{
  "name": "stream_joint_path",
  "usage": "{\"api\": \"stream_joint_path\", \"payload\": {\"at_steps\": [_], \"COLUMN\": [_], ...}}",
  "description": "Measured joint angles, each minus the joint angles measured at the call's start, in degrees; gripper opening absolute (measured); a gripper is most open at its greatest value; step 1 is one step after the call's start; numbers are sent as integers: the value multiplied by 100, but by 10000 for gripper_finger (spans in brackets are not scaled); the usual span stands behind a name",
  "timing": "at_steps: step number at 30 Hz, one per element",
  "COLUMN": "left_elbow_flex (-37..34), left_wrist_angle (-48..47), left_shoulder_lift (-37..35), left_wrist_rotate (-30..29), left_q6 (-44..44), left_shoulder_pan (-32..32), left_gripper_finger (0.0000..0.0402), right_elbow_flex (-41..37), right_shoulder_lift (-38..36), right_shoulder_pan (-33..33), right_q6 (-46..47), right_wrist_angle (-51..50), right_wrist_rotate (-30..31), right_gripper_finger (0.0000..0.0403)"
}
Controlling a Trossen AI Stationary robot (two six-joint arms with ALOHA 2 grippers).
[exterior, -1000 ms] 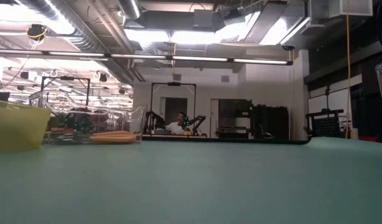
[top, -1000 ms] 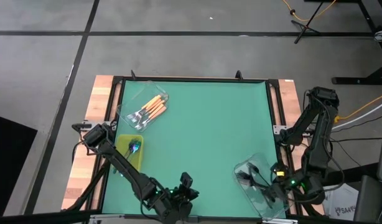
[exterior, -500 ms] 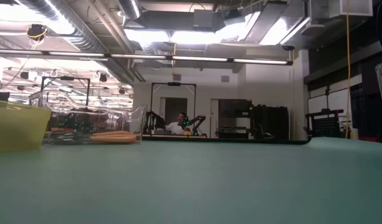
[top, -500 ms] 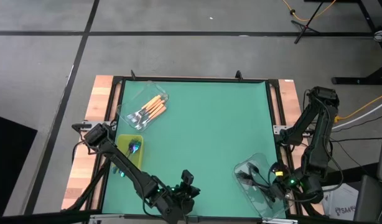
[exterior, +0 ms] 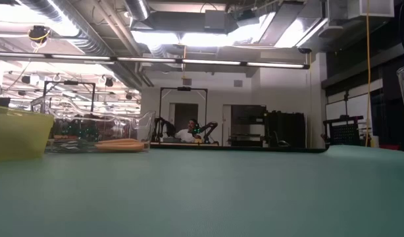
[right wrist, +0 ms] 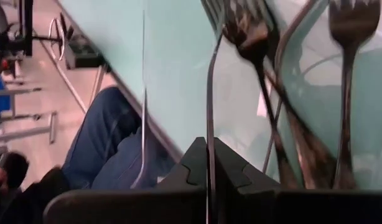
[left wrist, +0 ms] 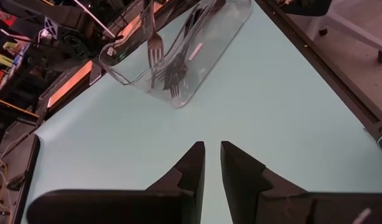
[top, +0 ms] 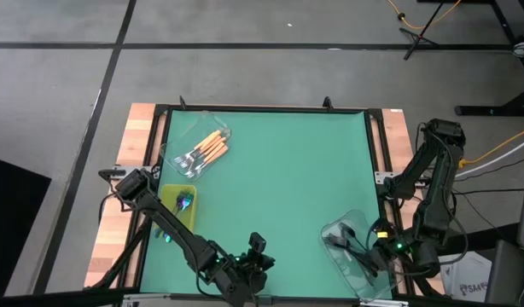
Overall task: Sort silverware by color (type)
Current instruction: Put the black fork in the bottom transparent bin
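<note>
The orange-handled forks (top: 204, 152) lie in a clear tub (top: 194, 136) at the far left. Iridescent forks (top: 182, 203) lie in the yellow-green tray (top: 175, 223). Several dark forks (top: 347, 243) lie in a second clear tub (top: 358, 271) at the near right. My right gripper (top: 375, 256) points down over this tub and is shut on one dark fork (right wrist: 209, 93). My left gripper (top: 258, 247) hovers at the near edge, its fingers (left wrist: 194, 163) a narrow gap apart with nothing between them. My right gripper (right wrist: 211, 146) pinches a dark fork's thin handle (right wrist: 209, 134) between its two fingers. The fork runs on along the fingers, its tined head (right wrist: 214, 7) pointing away from them into the tub. In the left wrist view this fork (left wrist: 155, 38) stands steeply, head down, inside the tub.
The green mat (top: 279, 188) lies bare between the tubs. A black frame (top: 375, 145) and wooden strips edge the table. A person's leg in jeans (right wrist: 107, 134) shows beyond the table's near edge. Another person (exterior: 189, 133) sits far off in the room.
</note>
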Motion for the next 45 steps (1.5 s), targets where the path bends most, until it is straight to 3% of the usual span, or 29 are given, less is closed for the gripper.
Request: {"api": "stream_joint_path", "payload": {"at_steps": [5,17,37,45], "left_elbow_flex": [0,0,0,0], "left_wrist_angle": [2,1,1,-1], "left_shoulder_lift": [0,0,0,0], "left_wrist_rotate": [0,0,0,0], "left_q6": [-1,-4,4,7], "left_shoulder_pan": [2,4,4,4], "left_gripper_finger": [46,46,46,46], "right_elbow_flex": [0,0,0,0], "right_shoulder_lift": [89,364,365,365], "right_shoulder_pan": [-334,-973,-983,-983], "right_q6": [-12,-139,-186,-287], "right_wrist_angle": [-137,-12,-6,-65], "right_wrist_rotate": [-256,-1643,-1657,-1660], "right_gripper_finger": [0,0,3,82]}}
